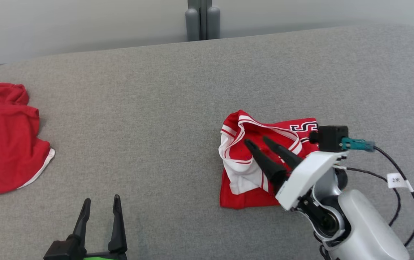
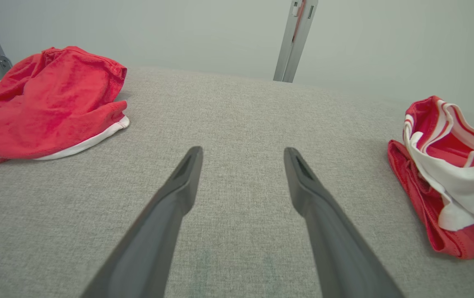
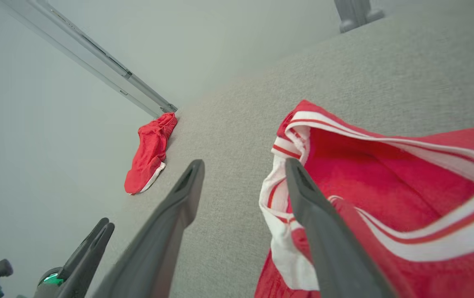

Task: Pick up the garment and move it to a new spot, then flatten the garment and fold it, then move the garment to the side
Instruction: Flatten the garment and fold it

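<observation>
Nearest, the left gripper [image 1: 102, 199] hangs low over bare desk [image 1: 163, 108], fingers spread and holding nothing. The jersey [image 1: 239, 169] lies well off to the right of its fingers [image 2: 303, 182]. A second red garment [image 1: 4, 144] lies off to their left and farther out.

The right gripper [image 1: 255, 141] is the nearer arm by far. Its fingers are spread and grip nothing, reaching over the jersey's near-left part. In the right wrist view one finger [image 3: 319, 223] lies across the white-banded opening, the other [image 3: 179, 207] over bare desk beside it. Whether the first touches the cloth I cannot tell.

The jersey is bunched and part doubled, the plain red edge at the near left and the striped opening just past the fingertips. As a heap it has no clear long axis.

Flattening looks like the step due. Open desk runs wide to the left of the right fingers and beyond them to the far edge; the right side has less room.
</observation>
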